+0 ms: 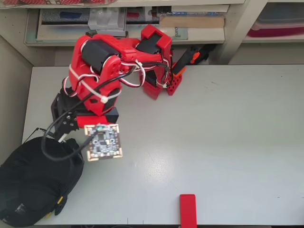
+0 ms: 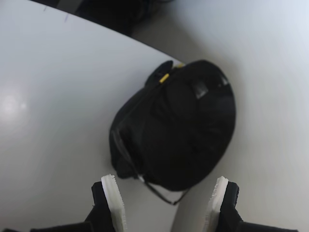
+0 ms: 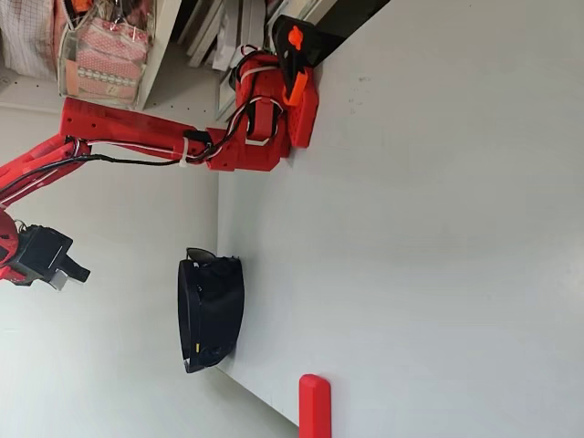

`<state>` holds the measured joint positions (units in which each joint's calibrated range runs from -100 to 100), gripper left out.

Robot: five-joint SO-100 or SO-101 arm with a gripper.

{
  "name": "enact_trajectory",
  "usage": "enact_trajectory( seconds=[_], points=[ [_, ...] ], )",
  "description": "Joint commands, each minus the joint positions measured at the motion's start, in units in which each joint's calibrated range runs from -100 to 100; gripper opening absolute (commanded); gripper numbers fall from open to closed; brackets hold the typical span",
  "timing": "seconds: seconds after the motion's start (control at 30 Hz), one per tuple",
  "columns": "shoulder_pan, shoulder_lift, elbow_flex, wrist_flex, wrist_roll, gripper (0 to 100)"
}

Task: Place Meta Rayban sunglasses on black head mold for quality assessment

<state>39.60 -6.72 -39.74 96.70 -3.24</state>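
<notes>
Below the wide-open, empty pincer (image 2: 166,203) sits the black head mold (image 2: 186,130), at the bench's (image 1: 213,142) near-left corner in the overhead view. Sunglasses (image 2: 145,145) rest on the mold, thin frame curving along its lower rim, the mold's yellow tag showing at its far side. Pincer and mold stay apart.

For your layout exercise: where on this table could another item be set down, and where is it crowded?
Free: the wide table between the arm base and the red block. Crowded: the overhead view's lower-left corner, where the head mold wears the sunglasses under the open gripper.
</notes>
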Motion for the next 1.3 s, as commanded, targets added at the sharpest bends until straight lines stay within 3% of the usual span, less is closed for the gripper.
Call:
enact_trajectory(
  seconds=[0.0, 0.23, 0.4, 0.57, 0.77, 1.07, 1.27],
  points=[
    [-4.53, -7.32, -0.84, 0.96, 4.42, 81],
    [-9.47, -20.82, 12.71, -1.20, 5.44, 81],
    [-14.94, -35.07, 36.83, -13.49, 6.85, 81],
    [-18.38, -55.07, 65.58, -28.72, 12.48, 81],
    [-27.73, -70.33, 90.42, -35.64, 24.50, 81],
    [-33.20, -79.95, 103.98, -36.16, 28.09, 81],
    [-44.41, -90.92, 113.17, -36.25, 28.02, 81]
  ],
)
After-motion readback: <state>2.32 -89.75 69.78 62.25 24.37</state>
